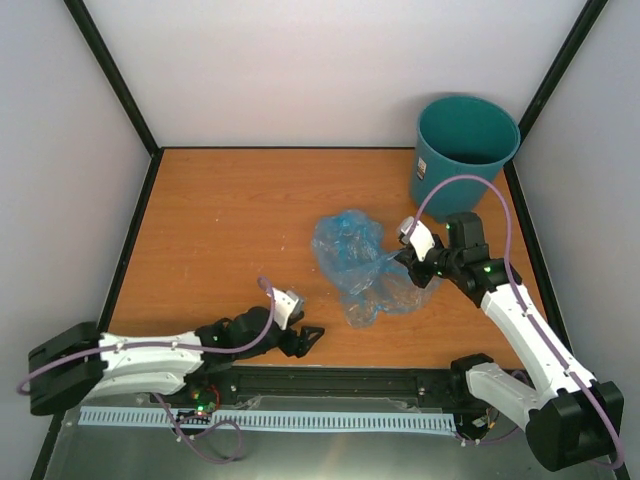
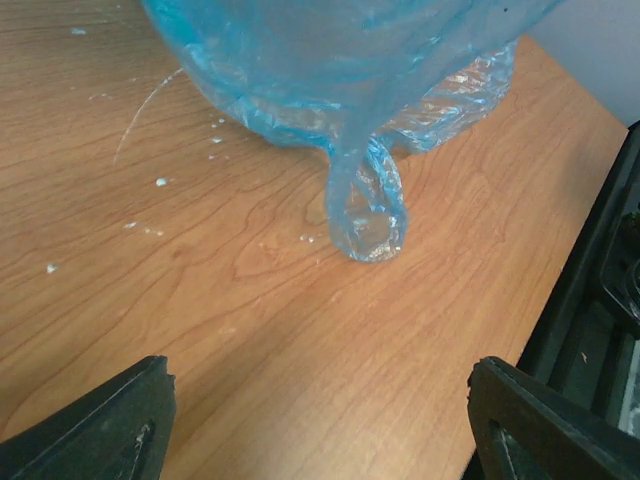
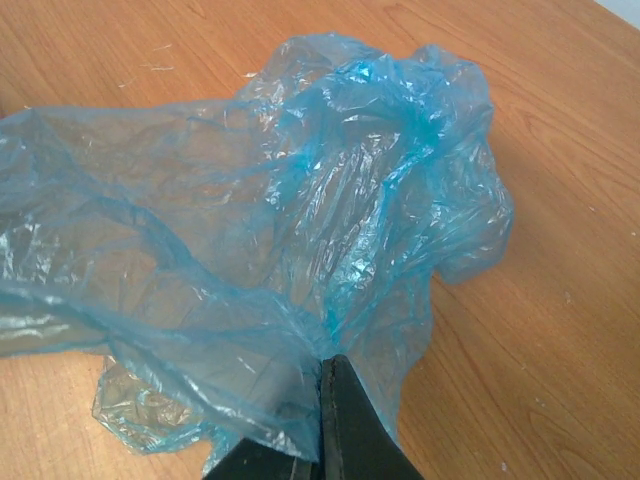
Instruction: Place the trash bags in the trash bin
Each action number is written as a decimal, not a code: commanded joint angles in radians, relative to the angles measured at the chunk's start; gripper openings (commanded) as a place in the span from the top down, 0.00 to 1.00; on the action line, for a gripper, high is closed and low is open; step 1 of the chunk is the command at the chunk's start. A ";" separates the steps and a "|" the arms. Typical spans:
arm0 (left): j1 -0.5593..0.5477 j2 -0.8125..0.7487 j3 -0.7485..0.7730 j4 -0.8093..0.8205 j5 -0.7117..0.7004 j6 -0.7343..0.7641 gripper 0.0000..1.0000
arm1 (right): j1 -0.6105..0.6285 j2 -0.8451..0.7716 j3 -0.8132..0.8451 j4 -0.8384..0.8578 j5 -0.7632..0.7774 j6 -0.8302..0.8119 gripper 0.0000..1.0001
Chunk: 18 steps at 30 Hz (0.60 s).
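The light-blue translucent trash bag [image 1: 360, 262] lies crumpled on the wooden table, right of centre. My right gripper [image 1: 404, 260] is shut on its right edge; in the right wrist view the closed fingertips [image 3: 335, 385] pinch the gathered film of the bag [image 3: 300, 220]. The dark teal trash bin [image 1: 463, 150] stands upright at the back right corner, open and apparently empty. My left gripper [image 1: 308, 338] is open and empty, low near the front edge, left of the bag. In the left wrist view the bag [image 2: 340, 70] and a loop handle [image 2: 368, 205] lie ahead of the open fingers [image 2: 100, 425].
White walls and black frame posts enclose the table [image 1: 220, 220]. A black rail [image 1: 340, 380] runs along the front edge between the arm bases. Small white specks [image 2: 160, 182] dot the wood near the bag.
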 commanded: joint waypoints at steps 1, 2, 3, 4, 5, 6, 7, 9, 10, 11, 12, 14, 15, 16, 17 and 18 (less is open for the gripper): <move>-0.020 0.155 0.032 0.310 -0.018 0.040 0.19 | -0.007 -0.009 -0.011 0.030 -0.006 0.028 0.97; -0.020 0.205 0.044 0.350 -0.015 0.052 0.20 | -0.008 -0.007 -0.011 0.033 -0.007 0.029 0.97; -0.020 0.254 0.054 0.394 -0.011 0.062 0.20 | -0.008 -0.003 -0.012 0.034 -0.011 0.033 0.97; -0.020 0.302 0.065 0.443 -0.006 0.075 0.21 | -0.007 0.003 -0.011 0.034 -0.013 0.033 0.97; -0.020 0.353 0.077 0.486 -0.007 0.080 0.22 | -0.008 0.009 -0.010 0.032 -0.017 0.033 0.97; -0.020 0.402 0.092 0.520 -0.016 0.080 0.23 | -0.008 0.013 -0.009 0.031 -0.020 0.035 0.97; -0.020 0.453 0.108 0.549 -0.030 0.078 0.24 | -0.008 0.013 -0.009 0.033 -0.020 0.035 0.97; -0.020 0.540 0.121 0.640 -0.052 0.073 0.26 | -0.008 0.010 -0.011 0.034 -0.021 0.037 0.97; -0.021 0.585 0.126 0.692 -0.061 0.073 0.29 | -0.007 0.007 -0.012 0.035 -0.022 0.037 0.97; -0.021 0.642 0.134 0.756 -0.066 0.075 0.35 | -0.007 0.006 -0.013 0.036 -0.025 0.038 0.97; -0.021 0.681 0.145 0.796 -0.068 0.078 0.42 | -0.008 0.006 -0.014 0.035 -0.026 0.038 0.97; -0.021 0.743 0.160 0.871 -0.077 0.069 0.60 | -0.008 0.007 -0.016 0.037 -0.020 0.041 0.97; -0.020 0.765 0.161 0.905 -0.074 0.062 0.69 | -0.007 0.007 -0.017 0.039 -0.017 0.041 0.97; -0.020 0.778 0.160 0.933 -0.068 0.060 0.81 | -0.007 0.009 -0.019 0.040 -0.013 0.041 0.97; -0.021 0.784 0.158 0.946 -0.054 0.059 0.91 | -0.008 0.012 -0.021 0.041 -0.009 0.040 0.97; -0.020 0.783 0.156 0.948 -0.050 0.056 0.97 | -0.008 0.013 -0.021 0.042 -0.006 0.038 0.97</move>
